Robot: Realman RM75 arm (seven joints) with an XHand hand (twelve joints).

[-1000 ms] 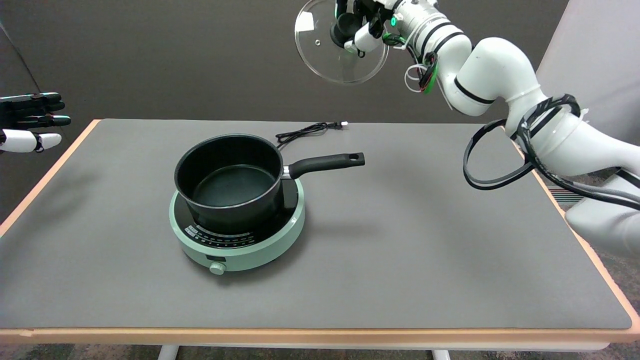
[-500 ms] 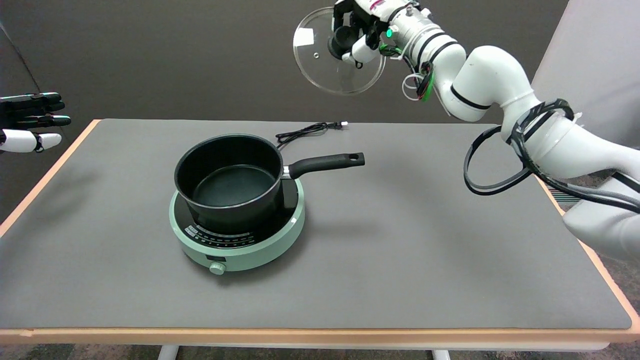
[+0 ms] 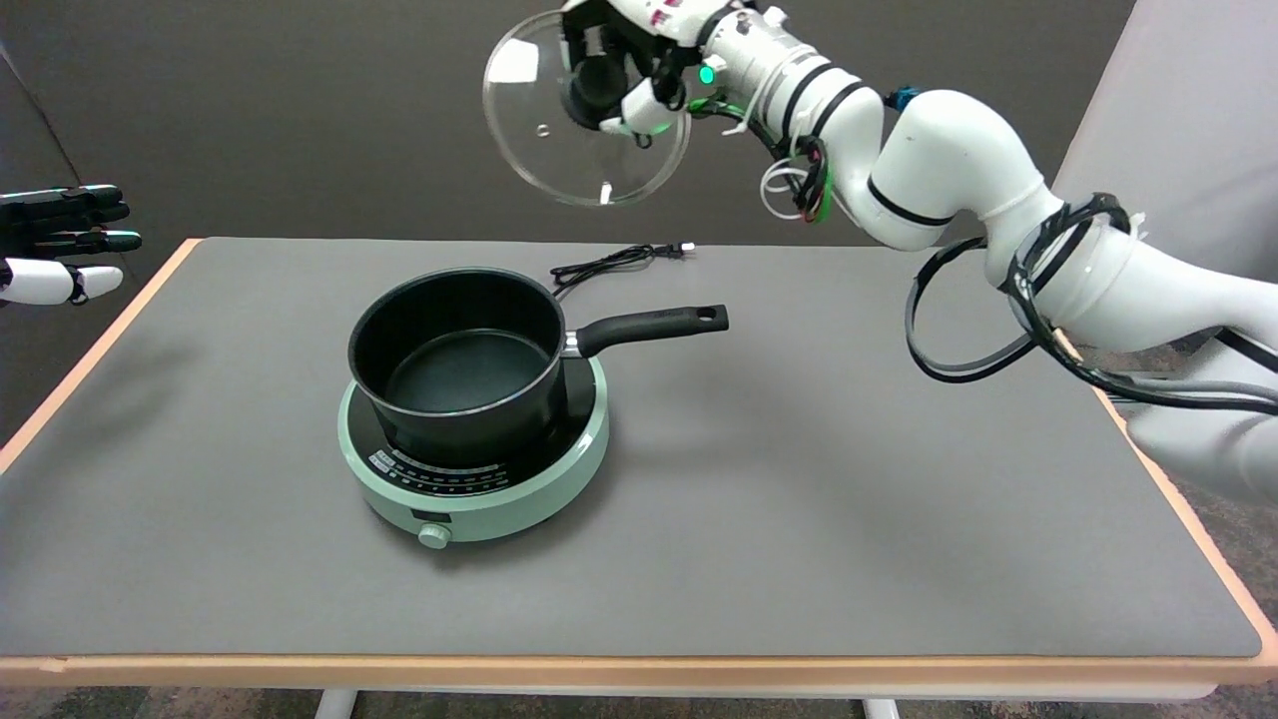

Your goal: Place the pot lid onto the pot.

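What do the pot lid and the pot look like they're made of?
Pot lid: clear glass, seemingly; the backdrop shows through it and it glints.
Pot: probably metal with a matte black coating and a thin bright rim; its handle looks like black plastic.

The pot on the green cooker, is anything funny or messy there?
Nothing spilled or broken. The black pot sits upright and empty on the round green cooker. Its clear glass lid is tilted in the air, held by the right hand.
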